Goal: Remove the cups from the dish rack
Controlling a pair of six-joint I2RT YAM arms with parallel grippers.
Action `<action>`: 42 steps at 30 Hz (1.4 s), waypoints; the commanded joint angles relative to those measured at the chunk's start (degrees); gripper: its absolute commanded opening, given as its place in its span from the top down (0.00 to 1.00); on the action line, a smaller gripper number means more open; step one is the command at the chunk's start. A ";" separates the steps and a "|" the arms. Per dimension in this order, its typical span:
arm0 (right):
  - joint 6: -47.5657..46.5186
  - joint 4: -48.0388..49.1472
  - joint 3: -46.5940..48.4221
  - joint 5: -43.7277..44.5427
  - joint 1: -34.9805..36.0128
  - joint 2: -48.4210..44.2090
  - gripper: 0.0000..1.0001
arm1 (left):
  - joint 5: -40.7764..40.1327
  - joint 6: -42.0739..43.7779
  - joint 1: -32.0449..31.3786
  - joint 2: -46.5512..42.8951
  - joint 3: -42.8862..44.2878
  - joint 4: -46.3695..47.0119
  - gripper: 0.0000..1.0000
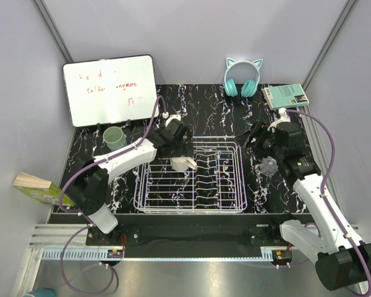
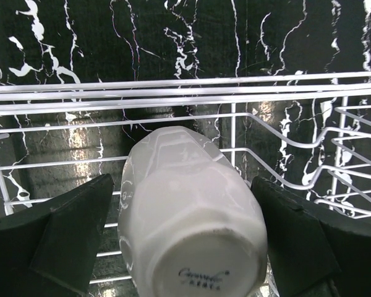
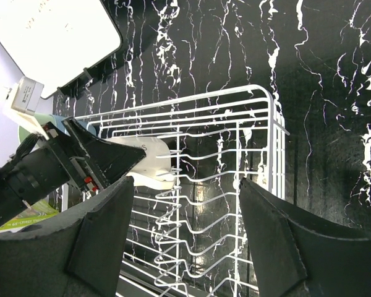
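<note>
Lying at the left edge of the counter (image 1: 278, 114) is a cream and green box (image 1: 36, 187). Behind it, a whiteboard (image 1: 109, 88) with red writing leans at the far left corner, and a pale green cup (image 1: 114, 137) stands upright just in front of the board.

The dish rack (image 1: 188, 210) sits mid-counter, close to the near edge. Over its far left part hangs the left tool (image 1: 178, 151), its fingers (image 2: 68, 229) spread wide. The cream mug (image 1: 184, 163) lies tipped inside the rack directly between them. From the left wrist the mug's base with its printed mark faces the camera, the mug filling almost the whole gap between the two pads. Whether either pad actually presses on it cannot be told. The mug rests on the rack's wires near the far rail.

Right of the rack, a clear glass (image 1: 269, 166) stands on the counter, apart from the wire. The right tool (image 1: 260, 137) hovers just beyond it, toward the far edge, with its fingers (image 3: 105, 235) set wide apart and nothing between them. Its camera looks across the rack at the mug and the left tool.

At the far edge sit teal cat-ear headphones (image 1: 242, 79), and a teal book (image 1: 285, 95) lies in the far right corner.
</note>
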 commanded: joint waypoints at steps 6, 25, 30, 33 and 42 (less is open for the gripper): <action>-0.60 2.59 -0.89 -0.95 0.50 -0.35 0.24 | -0.90 0.85 -0.32 1.67 1.51 -0.40 0.15; 0.20 3.47 -1.51 -2.62 0.50 -1.14 0.25 | 10.08 4.80 -0.32 -9.66 7.21 -0.40 1.00; 1.95 5.31 -2.21 -5.43 0.50 -1.22 0.25 | 19.64 3.58 0.47 -15.45 7.06 5.98 1.00; 3.53 7.95 -3.43 -9.11 0.50 -1.66 0.24 | 27.71 -0.01 2.57 -19.06 1.63 16.42 1.00; 12.40 25.67 -9.84 -24.41 0.59 -5.17 0.25 | 44.53 -19.43 10.66 -23.03 -18.35 58.61 1.00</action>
